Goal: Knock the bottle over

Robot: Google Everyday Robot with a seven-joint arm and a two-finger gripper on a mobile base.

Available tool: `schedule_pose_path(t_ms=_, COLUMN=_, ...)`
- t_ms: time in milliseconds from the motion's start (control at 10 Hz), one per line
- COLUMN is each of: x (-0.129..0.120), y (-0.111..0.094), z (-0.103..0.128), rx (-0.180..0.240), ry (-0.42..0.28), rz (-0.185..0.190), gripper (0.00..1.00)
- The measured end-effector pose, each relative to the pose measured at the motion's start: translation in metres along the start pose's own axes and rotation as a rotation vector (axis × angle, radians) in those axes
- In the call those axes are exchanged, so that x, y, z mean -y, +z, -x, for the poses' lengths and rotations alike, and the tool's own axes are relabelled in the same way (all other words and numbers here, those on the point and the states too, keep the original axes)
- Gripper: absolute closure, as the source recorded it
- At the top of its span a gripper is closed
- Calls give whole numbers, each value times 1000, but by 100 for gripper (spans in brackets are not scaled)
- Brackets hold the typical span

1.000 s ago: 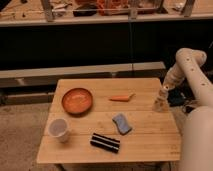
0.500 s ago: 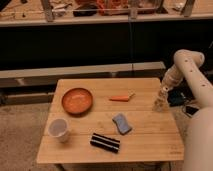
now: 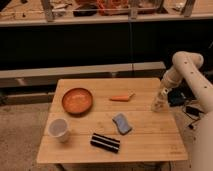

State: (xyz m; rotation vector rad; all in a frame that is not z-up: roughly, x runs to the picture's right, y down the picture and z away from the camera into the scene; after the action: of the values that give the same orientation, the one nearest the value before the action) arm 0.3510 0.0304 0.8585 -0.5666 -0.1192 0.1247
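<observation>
The wooden desk [image 3: 150,131] stands before dark shelving. The bottle [image 3: 158,104] stands upright near its right edge. The end effector [image 3: 163,93] is at the bottle's top; grip state cannot be told. Push sideways, high up, toward the desk's front edge.

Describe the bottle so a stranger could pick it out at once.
Start at the wooden table and go to its right edge. The bottle stands there just under the gripper: small, pale whitish-beige, slimmer than the clear cup at the far left.
</observation>
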Motion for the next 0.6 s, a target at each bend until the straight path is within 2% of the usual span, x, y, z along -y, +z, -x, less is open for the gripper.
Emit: schedule_pose_path(t_ms=600, x=-23, y=-7, z=18, rx=10, ry=-33, rz=-5, gripper=100)
